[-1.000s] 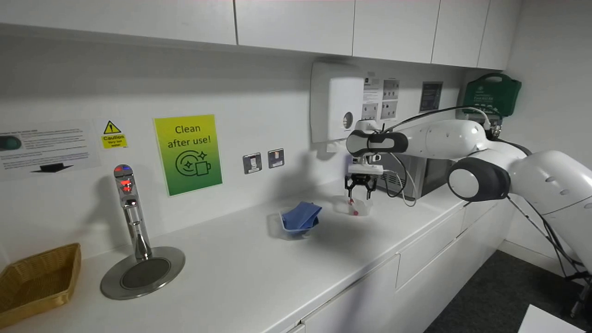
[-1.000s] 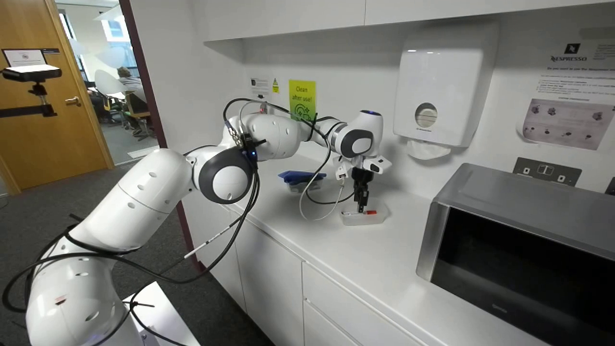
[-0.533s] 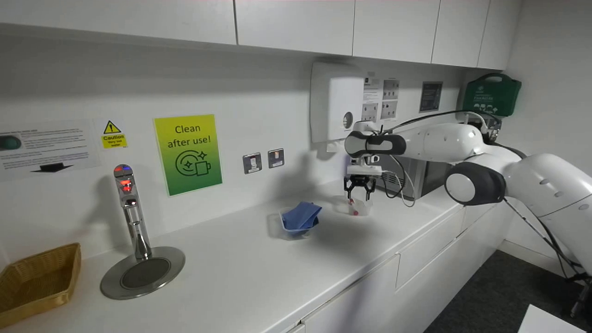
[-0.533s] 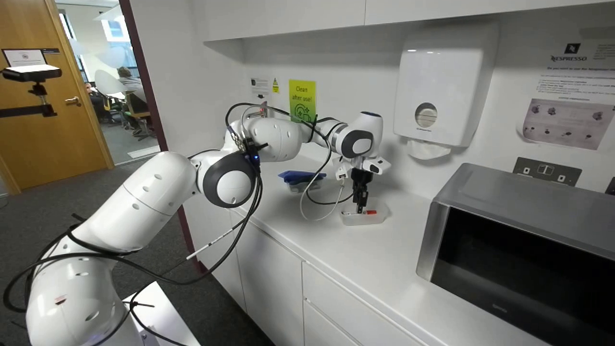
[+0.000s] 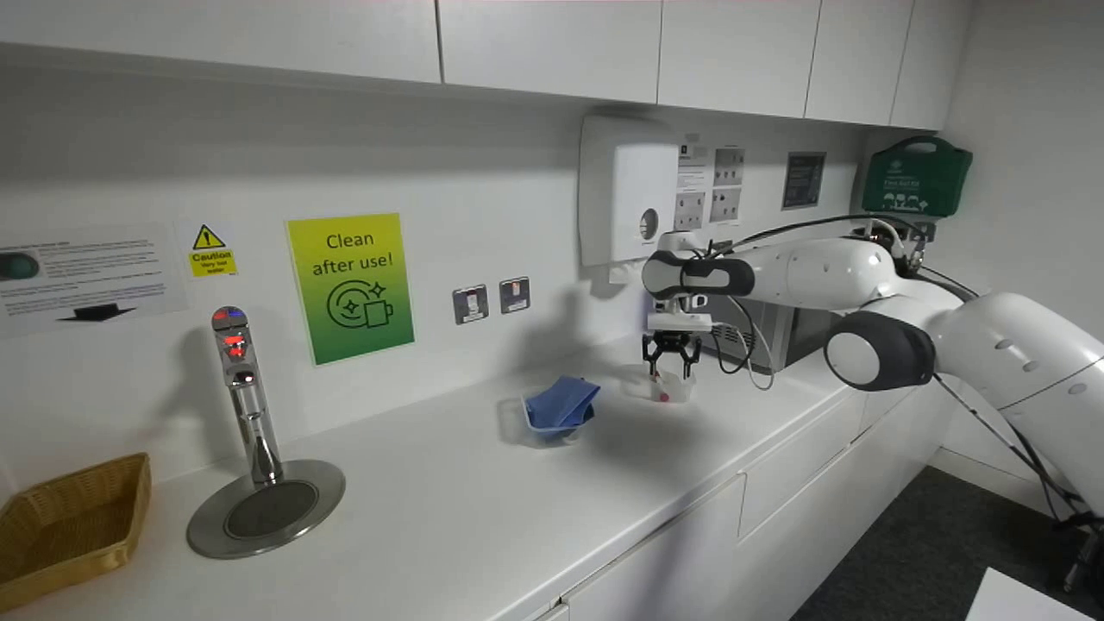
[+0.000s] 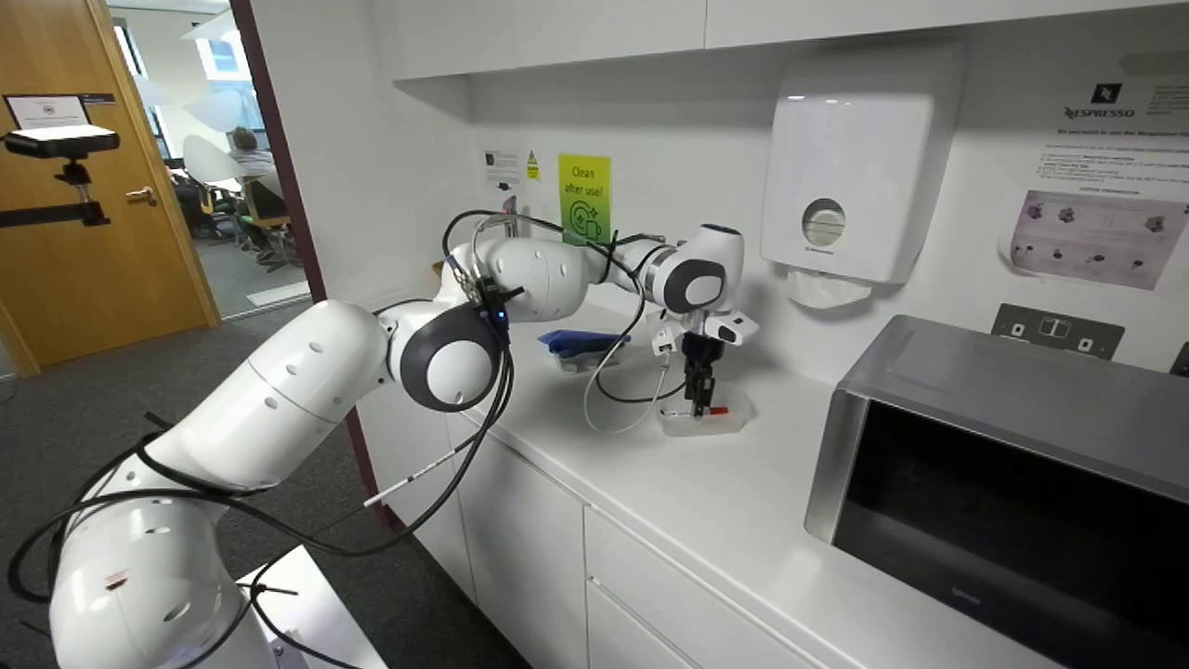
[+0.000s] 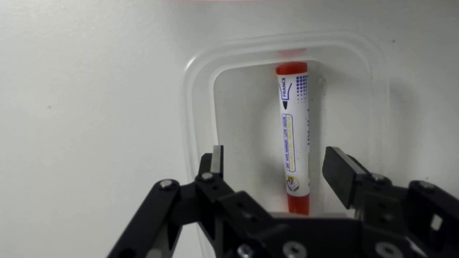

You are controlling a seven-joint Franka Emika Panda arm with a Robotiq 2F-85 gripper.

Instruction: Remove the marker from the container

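The marker (image 7: 296, 136) is a white stick with red ends. It lies lengthwise inside a clear plastic container (image 7: 200, 107) in the wrist view. Its red end shows in both exterior views (image 5: 664, 398) (image 6: 718, 411). The container stands on the counter in both exterior views (image 5: 681, 392) (image 6: 701, 425). My gripper (image 7: 274, 148) is open and points down over the container, fingertips at about rim height in the exterior views (image 5: 670, 374) (image 6: 699, 411). The marker lies between the two fingers, nearer the right one, touching neither. The near end of the container is hidden behind the gripper.
A blue cloth (image 5: 562, 402) lies in a second clear container on the counter. A microwave (image 6: 1003, 483) stands close by. A towel dispenser (image 6: 864, 167) hangs on the wall above. A tap (image 5: 250, 388) and wicker basket (image 5: 78, 526) are farther along.
My gripper has come down slightly toward the container and the arm's elbow has sunk a little. The jaws stay open. The marker and container have not moved.
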